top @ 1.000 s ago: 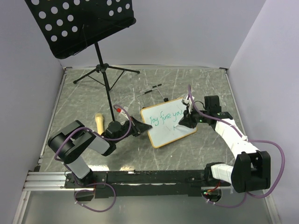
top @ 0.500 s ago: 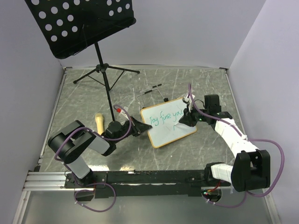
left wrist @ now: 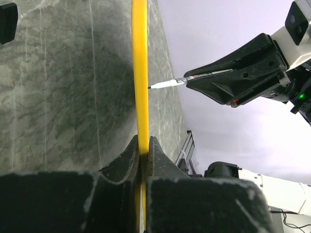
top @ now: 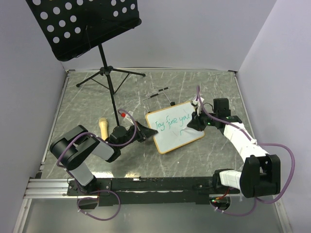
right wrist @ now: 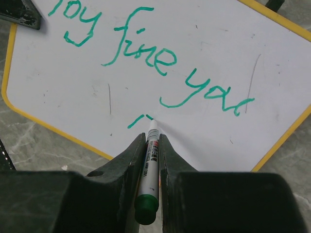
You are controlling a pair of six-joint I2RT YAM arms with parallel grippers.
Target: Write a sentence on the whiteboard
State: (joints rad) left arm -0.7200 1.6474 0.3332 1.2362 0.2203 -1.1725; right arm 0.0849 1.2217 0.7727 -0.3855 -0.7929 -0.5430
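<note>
The whiteboard (top: 173,130) lies tilted mid-table with green handwriting across its top. In the right wrist view the whiteboard (right wrist: 160,43) fills the frame, with a short green stroke below the words. My left gripper (top: 144,134) is shut on the board's left edge; the left wrist view shows the yellow frame edge (left wrist: 140,73) clamped between the jaws of the left gripper (left wrist: 142,150). My right gripper (top: 190,127) is shut on a green marker (right wrist: 149,160), its tip touching the board at the short stroke. The marker tip (left wrist: 163,84) also shows in the left wrist view.
A black perforated music stand (top: 85,24) on a tripod (top: 108,73) stands at the back left. A tan cylinder (top: 103,127) lies left of my left gripper. A wire stand (top: 156,97) sits behind the board. Grey walls close in both sides.
The right gripper has shifted the marker slightly on the board, below the written words. The left arm and the board have not moved.
</note>
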